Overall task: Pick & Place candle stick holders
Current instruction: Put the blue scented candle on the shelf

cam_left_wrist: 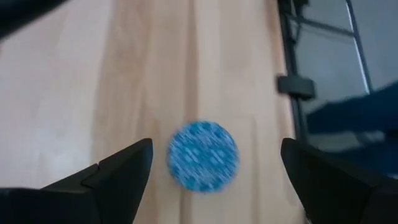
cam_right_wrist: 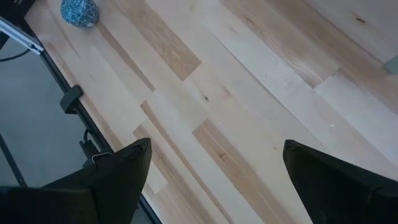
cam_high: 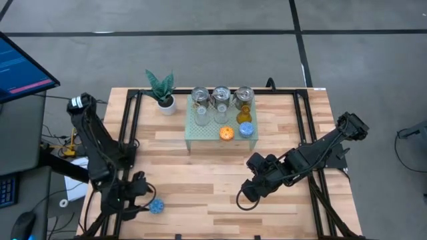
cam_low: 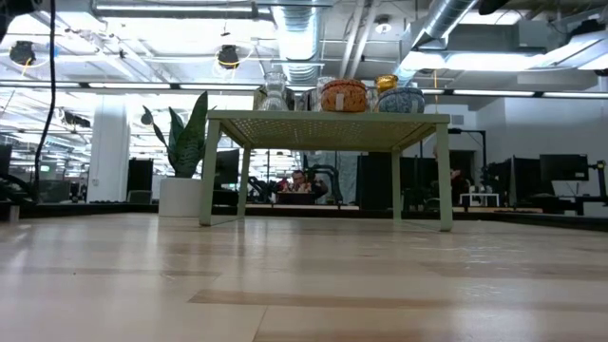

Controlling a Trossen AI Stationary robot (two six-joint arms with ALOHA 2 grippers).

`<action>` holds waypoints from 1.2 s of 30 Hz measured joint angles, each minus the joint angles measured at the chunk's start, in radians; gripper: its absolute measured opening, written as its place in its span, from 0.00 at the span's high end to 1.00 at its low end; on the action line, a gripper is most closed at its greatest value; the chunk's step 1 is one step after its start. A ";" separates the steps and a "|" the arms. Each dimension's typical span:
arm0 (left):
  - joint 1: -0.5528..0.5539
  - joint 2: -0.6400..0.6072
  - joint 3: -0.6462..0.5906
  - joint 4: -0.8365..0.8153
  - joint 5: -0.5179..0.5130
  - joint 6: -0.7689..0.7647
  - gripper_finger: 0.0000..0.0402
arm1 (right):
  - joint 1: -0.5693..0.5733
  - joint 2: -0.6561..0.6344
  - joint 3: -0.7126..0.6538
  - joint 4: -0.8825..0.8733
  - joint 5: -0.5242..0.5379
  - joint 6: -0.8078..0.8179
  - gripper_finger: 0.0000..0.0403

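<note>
Landmark for all positions: the pale green perforated stand (cam_high: pixel 220 137) at the far middle of the wooden table (cam_high: pixel 200 180).

Nearest the front edge, well off the stand toward the left arm's side, one blue candle stick holder (cam_high: pixel 157 207) sat alone on the table. The left gripper (cam_high: pixel 137 200) hovered directly over it, jaws spread wide and holding nothing; in the left wrist view the blue holder (cam_left_wrist: pixel 203 155) lay between the two fingers but clear of both. Judged: the jaws were wide so as to straddle the holder, either for a grasp or just off a release.

Closer to the stand, in front of its right end, the right gripper (cam_high: pixel 245 193) hung above bare wood, jaws also wide and empty. It appeared to be waiting.

On the stand itself: an orange holder (cam_high: pixel 226 133) and a second blue holder (cam_high: pixel 246 130) along the front, an amber one (cam_high: pixel 245 115) and clear glass ones (cam_high: pixel 211 115) behind them, and three silver metal holders (cam_high: pixel 221 95) at the back.

Beside the stand's left end stood a potted plant (cam_high: pixel 162 91), apparently not involved.
</note>
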 joint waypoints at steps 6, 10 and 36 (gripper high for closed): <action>0.001 0.035 -0.053 0.153 -0.067 0.023 0.11 | 0.000 0.000 0.000 0.000 -0.002 0.001 0.12; 0.001 0.068 -0.064 0.202 -0.061 0.070 0.11 | 0.000 0.000 0.000 0.000 -0.002 0.000 0.12; 0.001 0.412 -0.069 0.335 -0.056 0.102 0.11 | -0.006 0.000 0.000 -0.001 -0.009 0.010 0.12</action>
